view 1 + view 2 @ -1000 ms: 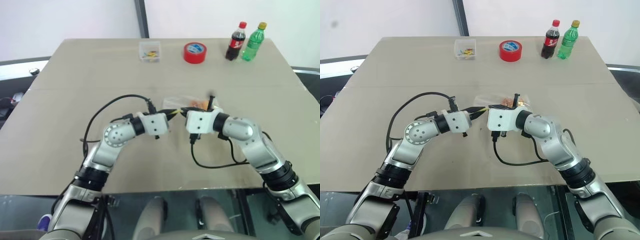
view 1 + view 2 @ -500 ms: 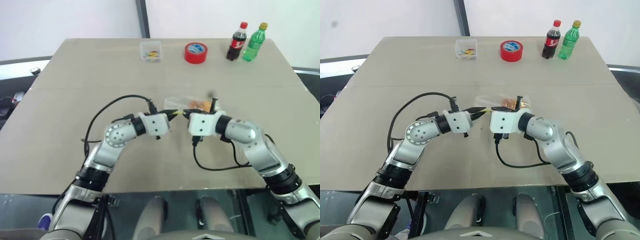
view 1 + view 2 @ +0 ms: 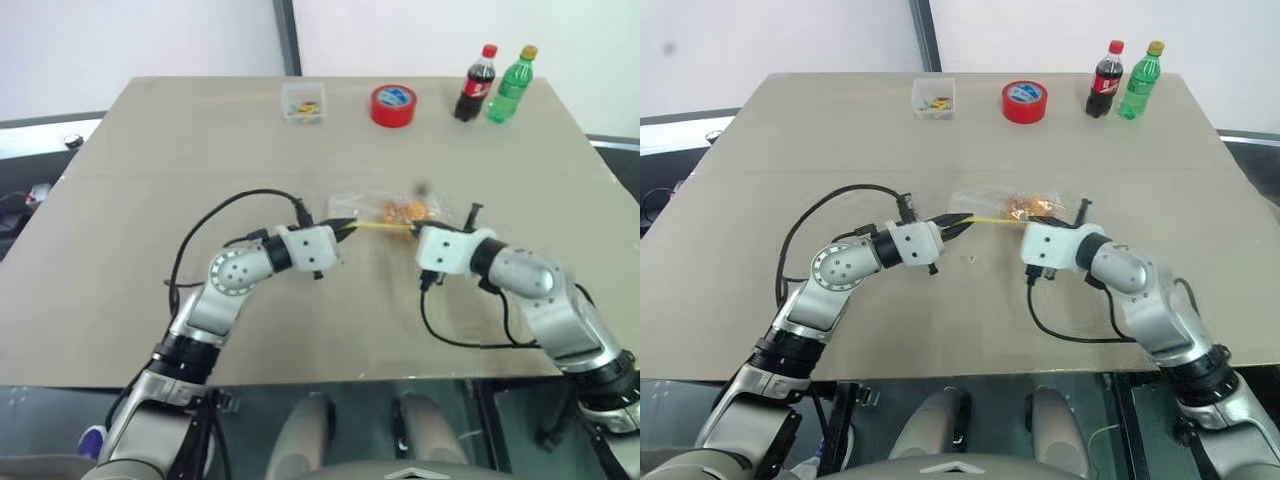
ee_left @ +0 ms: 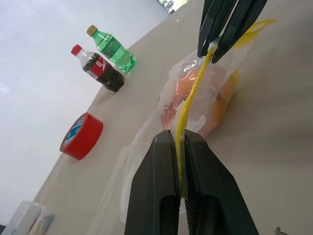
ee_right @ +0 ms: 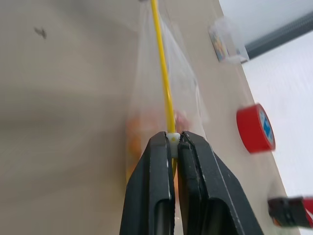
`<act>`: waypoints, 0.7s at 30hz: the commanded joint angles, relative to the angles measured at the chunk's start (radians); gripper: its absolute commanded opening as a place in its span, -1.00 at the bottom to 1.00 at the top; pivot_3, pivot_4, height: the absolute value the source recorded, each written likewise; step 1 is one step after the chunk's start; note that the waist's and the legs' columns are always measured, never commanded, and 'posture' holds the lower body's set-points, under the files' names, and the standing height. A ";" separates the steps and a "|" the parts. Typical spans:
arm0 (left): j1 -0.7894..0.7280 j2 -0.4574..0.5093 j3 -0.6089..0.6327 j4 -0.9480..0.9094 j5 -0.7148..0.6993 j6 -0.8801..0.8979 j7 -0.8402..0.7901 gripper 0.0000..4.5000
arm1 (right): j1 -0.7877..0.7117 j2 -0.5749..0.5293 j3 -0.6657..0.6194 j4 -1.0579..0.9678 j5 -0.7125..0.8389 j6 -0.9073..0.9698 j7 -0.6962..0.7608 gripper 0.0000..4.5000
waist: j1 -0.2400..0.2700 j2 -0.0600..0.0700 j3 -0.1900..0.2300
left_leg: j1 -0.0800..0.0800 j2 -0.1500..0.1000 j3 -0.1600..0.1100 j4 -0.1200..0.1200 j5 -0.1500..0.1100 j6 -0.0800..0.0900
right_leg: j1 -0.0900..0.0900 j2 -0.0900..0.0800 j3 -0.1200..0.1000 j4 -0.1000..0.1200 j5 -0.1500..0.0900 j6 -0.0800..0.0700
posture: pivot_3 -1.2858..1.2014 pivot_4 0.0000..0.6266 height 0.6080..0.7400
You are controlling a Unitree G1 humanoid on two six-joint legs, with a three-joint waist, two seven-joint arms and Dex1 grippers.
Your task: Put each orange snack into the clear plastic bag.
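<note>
Two claws of mine pinch the yellow seal strip (image 4: 191, 100) of the clear plastic bag (image 3: 385, 208), one at each end. My left gripper (image 4: 180, 147) is clamped narrow on one end, my right gripper (image 5: 171, 142) on the white slider. The bag lies mid-table (image 3: 150, 160), the orange snacks (image 3: 402, 209) inside it. Beyond stand a red tape roll (image 3: 392, 105) and two small bottles (image 3: 495, 84).

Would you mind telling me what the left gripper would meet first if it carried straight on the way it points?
Probably the right gripper: the left gripper, shut on the clear plastic bag at its yellow seal strip, points along that strip towards it, though depth is unclear.
</note>
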 commanded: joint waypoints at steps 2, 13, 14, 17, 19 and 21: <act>0.001 0.012 0.069 -0.026 -0.042 0.017 0.033 -1.00 | 0.064 -0.097 -0.184 -0.006 0.013 0.059 -0.003 -0.95 | 0.002 0.000 0.000 | 0.000 0.000 0.000 0.000 0.000 0.000 | 0.000 0.000 0.000 0.000 0.000 0.000 | 0.03 -0.52 1.00; -0.047 -0.009 0.084 -0.026 -0.108 0.081 0.034 -1.00 | -0.001 -0.106 -0.271 -0.077 0.145 0.129 0.008 -0.95 | -0.005 0.000 0.000 | 0.000 0.001 0.001 0.000 0.000 0.000 | 0.000 0.000 0.001 0.000 0.000 0.000 | 0.03 -0.52 1.00; -0.063 -0.016 0.090 -0.020 -0.122 0.103 0.035 -1.00 | -0.024 -0.109 -0.271 -0.070 0.154 0.134 0.008 -0.95 | -0.005 0.000 0.000 | 0.000 0.001 0.001 0.000 0.000 0.000 | 0.000 0.000 0.001 0.000 0.000 0.000 | 0.03 -0.52 1.00; -0.134 -0.047 0.084 0.040 -0.129 0.147 0.043 -1.00 | -0.107 -0.131 -0.247 0.019 0.152 0.100 0.002 -0.95 | -0.004 0.000 0.000 | 0.000 0.000 0.001 0.000 0.000 0.000 | 0.000 0.000 0.000 0.000 0.000 0.000 | 0.03 -0.52 1.00; -0.183 -0.067 0.084 0.091 -0.125 0.151 0.058 -1.00 | -0.154 -0.146 -0.229 0.095 0.117 0.041 -0.030 -0.95 | 0.000 0.000 0.000 | 0.000 0.000 0.001 0.001 0.000 0.000 | 0.000 0.000 0.000 0.000 0.000 0.000 | 0.03 -0.52 1.00; -0.246 -0.076 0.085 0.169 -0.096 0.137 0.087 -1.00 | -0.202 -0.138 -0.232 0.167 0.109 0.016 -0.064 -0.95 | 0.000 0.000 0.000 | 0.000 0.000 0.000 0.001 0.000 0.000 | 0.000 0.000 0.000 0.000 0.000 0.000 | 0.03 -0.52 1.00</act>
